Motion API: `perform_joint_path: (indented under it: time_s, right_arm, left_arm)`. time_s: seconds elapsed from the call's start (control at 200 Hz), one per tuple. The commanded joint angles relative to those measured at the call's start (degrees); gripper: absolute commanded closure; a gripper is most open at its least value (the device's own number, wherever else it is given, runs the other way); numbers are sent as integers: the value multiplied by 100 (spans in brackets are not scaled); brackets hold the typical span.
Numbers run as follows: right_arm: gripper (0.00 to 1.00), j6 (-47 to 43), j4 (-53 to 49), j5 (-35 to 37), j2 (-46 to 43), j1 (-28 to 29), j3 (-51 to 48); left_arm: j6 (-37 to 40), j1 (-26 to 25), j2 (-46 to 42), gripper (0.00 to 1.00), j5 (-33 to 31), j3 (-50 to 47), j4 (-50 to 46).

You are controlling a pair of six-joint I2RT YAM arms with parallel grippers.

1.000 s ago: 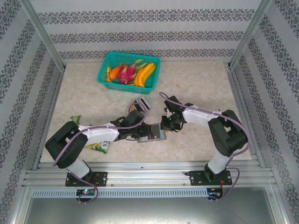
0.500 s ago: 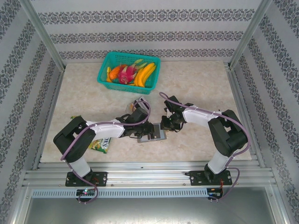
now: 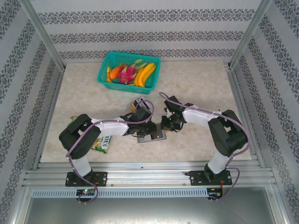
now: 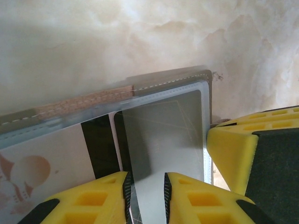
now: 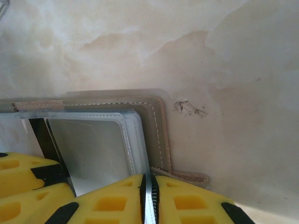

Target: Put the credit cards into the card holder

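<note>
Over the desk, the top camera gives you the big picture. Both arms reach into the middle and meet at the grey wallet. A teal basket of fruit sits far back, and a snack packet lies by the left arm's elbow. From up there the wallet is mostly buried under the two wrists, so the finger work is too small to read.

The wrist cams fill that in. On the left wrist cam, the left pincer is partly open over a greyish card. The card's far end sits at the clear pocket in the wallet's corner. Honestly can't tell if it's under the plastic or lying on top. Beside it is a white card with an orange print and a dark stripe, cut off by the frame edge. A yellow finger of the other arm pokes in from the right.

On the right wrist cam, the right pincer is pinched tight on the thin edge of the wallet's clear sleeve. The wallet lies open and flat on the desk, tan stitched border showing, with a small scuff mark just beside it.
</note>
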Motion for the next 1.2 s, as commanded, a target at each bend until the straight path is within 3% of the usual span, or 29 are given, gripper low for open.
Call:
perform_joint_path:
  time_s: [0.0, 0.899, 1.194]
  right_arm:
    - [84, 52, -67, 122, 225, -5, -112]
    - [84, 19, -208, 332, 269, -14, -73]
    - [84, 40, -199, 330, 207, -5, -95]
  left_arm:
    - [71, -139, 180, 71, 184, 143, 68]
    - [93, -154, -576, 68, -842, -269, -943]
    - [316, -152, -760, 63, -307, -195, -176]
